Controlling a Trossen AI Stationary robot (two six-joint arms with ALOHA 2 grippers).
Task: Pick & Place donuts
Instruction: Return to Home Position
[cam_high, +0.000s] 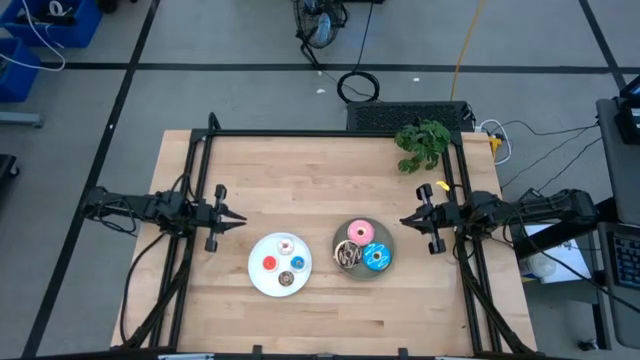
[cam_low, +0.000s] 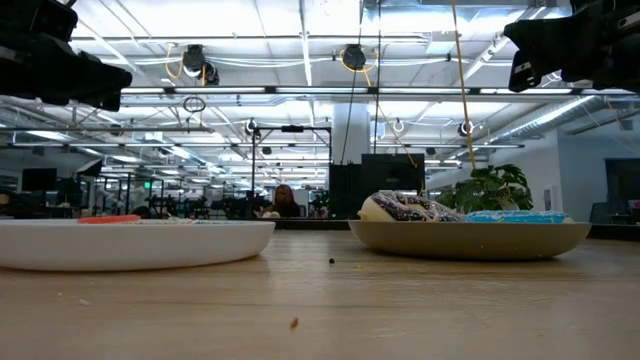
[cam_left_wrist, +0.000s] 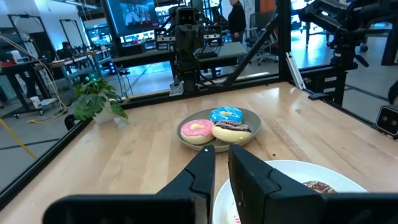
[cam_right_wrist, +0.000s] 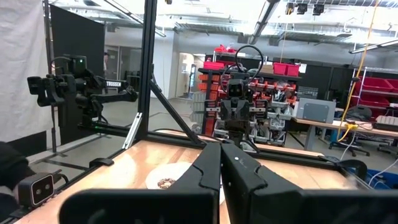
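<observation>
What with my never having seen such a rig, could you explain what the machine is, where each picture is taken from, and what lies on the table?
It is a robot with two dark arms at a wooden table, each ending in a two-finger gripper. One picture looks straight down: the left gripper and right gripper hang at opposite sides, clear of the plates, holding nothing. One looks level across the tabletop into the room. The other two come from cameras on the wrists, looking forward past each arm's gripper. A white plate carries four tiny donuts: white-pink, red, blue, brown. Beside it, a grey plate holds three larger donuts: pink, blue sprinkled, brown streaked. A green plant stands at a corner on the right arm's side.
</observation>
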